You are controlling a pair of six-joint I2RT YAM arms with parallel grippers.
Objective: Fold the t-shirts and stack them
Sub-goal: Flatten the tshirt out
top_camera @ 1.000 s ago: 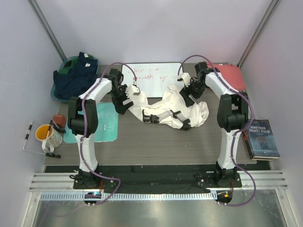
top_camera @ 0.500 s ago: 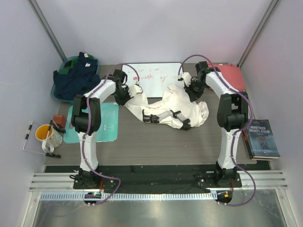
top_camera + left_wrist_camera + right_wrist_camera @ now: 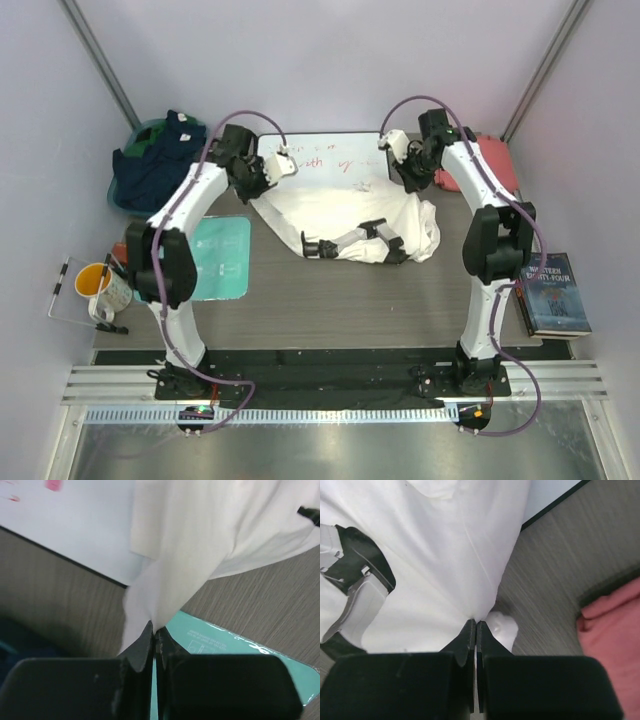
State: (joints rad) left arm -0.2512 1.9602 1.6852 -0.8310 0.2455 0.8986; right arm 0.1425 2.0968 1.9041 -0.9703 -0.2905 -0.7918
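Note:
The cream-white t-shirt (image 3: 340, 212) hangs spread between my two grippers in front of the whiteboard, its black-and-grey print (image 3: 362, 240) bunched at the lower edge. At the shirt's left corner my left gripper (image 3: 266, 178) is shut on the cloth; the left wrist view shows the jaws (image 3: 154, 628) pinching a fold of the t-shirt (image 3: 200, 535). My right gripper (image 3: 408, 176) is shut on the right corner, with the tips (image 3: 476, 623) closed on the cloth (image 3: 445, 570). The salmon-red t-shirt (image 3: 490, 163) lies at the back right, also in the right wrist view (image 3: 615, 625).
A whiteboard (image 3: 320, 155) with red scribbles lies behind the shirt. A teal board (image 3: 215, 258) lies at the left. Dark clothes (image 3: 155, 160) fill a basket at the back left. A mug (image 3: 100, 290) stands at the left edge, a book (image 3: 555, 295) at the right.
Both grippers have shut on the cream-white t-shirt's corners and moved back and up, pulling the crumpled shirt up with them.

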